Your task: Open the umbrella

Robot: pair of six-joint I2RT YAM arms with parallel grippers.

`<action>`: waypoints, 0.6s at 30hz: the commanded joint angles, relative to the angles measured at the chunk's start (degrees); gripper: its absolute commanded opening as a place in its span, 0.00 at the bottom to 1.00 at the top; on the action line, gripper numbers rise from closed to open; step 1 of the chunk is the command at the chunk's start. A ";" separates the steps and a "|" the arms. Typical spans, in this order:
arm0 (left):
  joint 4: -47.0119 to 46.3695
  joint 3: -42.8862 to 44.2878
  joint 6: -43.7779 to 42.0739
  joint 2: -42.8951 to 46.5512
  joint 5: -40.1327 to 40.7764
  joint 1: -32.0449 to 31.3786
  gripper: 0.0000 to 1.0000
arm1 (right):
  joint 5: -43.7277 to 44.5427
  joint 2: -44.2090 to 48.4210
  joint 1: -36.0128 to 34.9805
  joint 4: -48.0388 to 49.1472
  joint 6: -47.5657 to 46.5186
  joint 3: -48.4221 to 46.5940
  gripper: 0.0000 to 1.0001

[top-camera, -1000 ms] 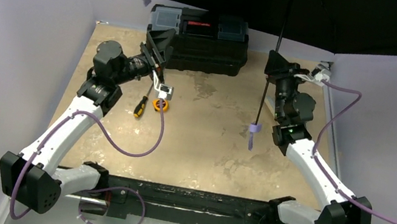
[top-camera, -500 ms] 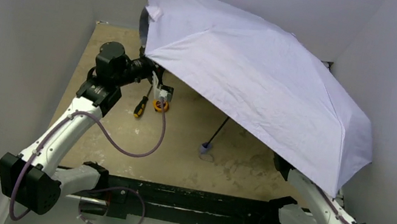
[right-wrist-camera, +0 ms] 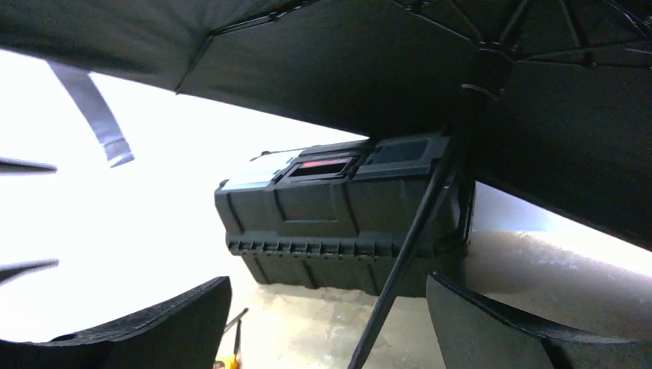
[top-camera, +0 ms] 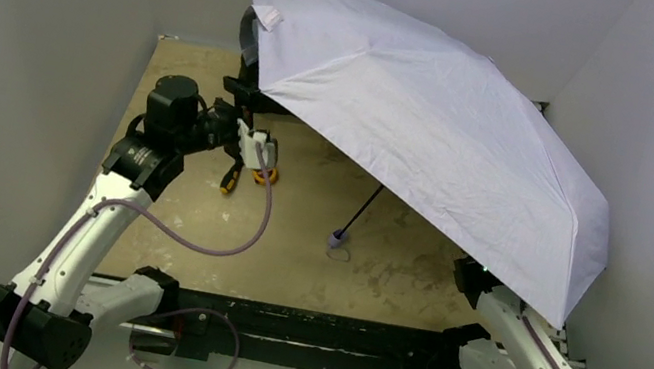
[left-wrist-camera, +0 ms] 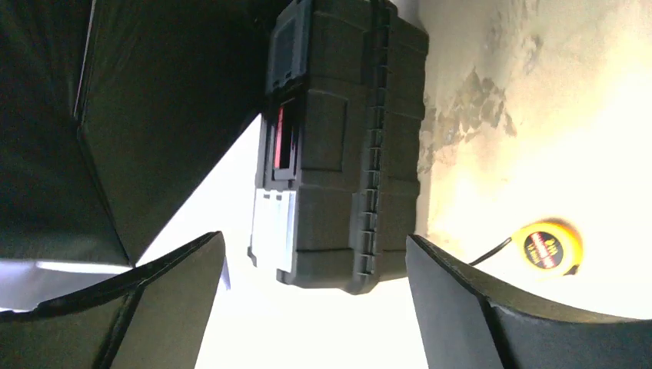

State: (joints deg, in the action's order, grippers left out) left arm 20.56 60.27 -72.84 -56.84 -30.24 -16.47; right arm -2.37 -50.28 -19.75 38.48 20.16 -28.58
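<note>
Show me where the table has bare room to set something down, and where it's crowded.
Bare: the near middle of the table, between the screwdriver, tape measure, umbrella handle and front rail; also the far left corner beside the toolbox. Crowded: the right side under the umbrella.

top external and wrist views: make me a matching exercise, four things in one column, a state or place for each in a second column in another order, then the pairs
Things
1. pale lavender fabric umbrella
2. black plastic toolbox with red latch
3. round yellow tape measure
4. left gripper

States
A. jaws open, holding nothing
B. lid closed, partly under the umbrella
C. spread open and tilted
D. lying beside an orange-and-black screwdriver

Pairs: 1-C, 2-B, 3-D, 4-A
</note>
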 commanded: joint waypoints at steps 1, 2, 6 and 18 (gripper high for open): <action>8.17 9.68 27.05 -1.26 4.91 1.29 0.89 | -7.91 5.94 0.07 -4.57 -5.42 1.49 0.99; 8.19 9.65 30.83 -0.95 4.81 1.87 0.90 | -8.56 7.14 0.06 -6.00 -6.47 1.70 0.99; 9.02 10.48 46.56 -0.50 7.60 4.35 0.92 | -13.54 11.68 0.10 -14.18 -12.20 1.62 0.99; 35.68 21.40 66.85 -9.32 9.03 20.12 1.00 | -12.69 19.88 0.07 -51.20 -42.26 -5.05 0.99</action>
State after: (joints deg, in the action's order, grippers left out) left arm 45.06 80.60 -9.96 -66.02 -23.70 2.33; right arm -16.03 -34.15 -19.75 -0.16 -7.73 -31.09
